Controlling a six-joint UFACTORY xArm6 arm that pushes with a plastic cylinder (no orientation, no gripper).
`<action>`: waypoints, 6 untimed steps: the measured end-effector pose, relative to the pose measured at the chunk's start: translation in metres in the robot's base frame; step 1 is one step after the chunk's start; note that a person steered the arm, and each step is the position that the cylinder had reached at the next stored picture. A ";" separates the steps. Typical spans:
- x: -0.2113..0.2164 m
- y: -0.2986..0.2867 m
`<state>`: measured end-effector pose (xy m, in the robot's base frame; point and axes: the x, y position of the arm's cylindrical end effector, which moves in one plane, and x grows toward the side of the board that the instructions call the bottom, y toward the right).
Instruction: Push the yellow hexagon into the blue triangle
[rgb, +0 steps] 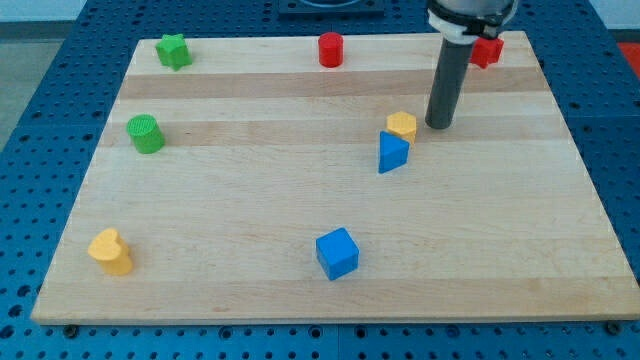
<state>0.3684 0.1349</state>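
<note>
The yellow hexagon (402, 125) sits right of the board's middle, touching the top of the blue triangle (392, 152), which lies just below it and slightly to the view's left. My tip (438, 125) stands on the board just to the view's right of the yellow hexagon, a small gap away from it. The dark rod rises from the tip toward the view's top.
The wooden board (250, 270) also holds a blue cube (337, 253) at the bottom middle, a yellow block (111, 251) at the bottom left, a green cylinder (146, 133), a green star (173, 50), a red cylinder (330, 49) and a red block (488, 50) behind the rod.
</note>
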 end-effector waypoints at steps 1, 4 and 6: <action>-0.001 -0.007; -0.001 -0.038; 0.000 -0.047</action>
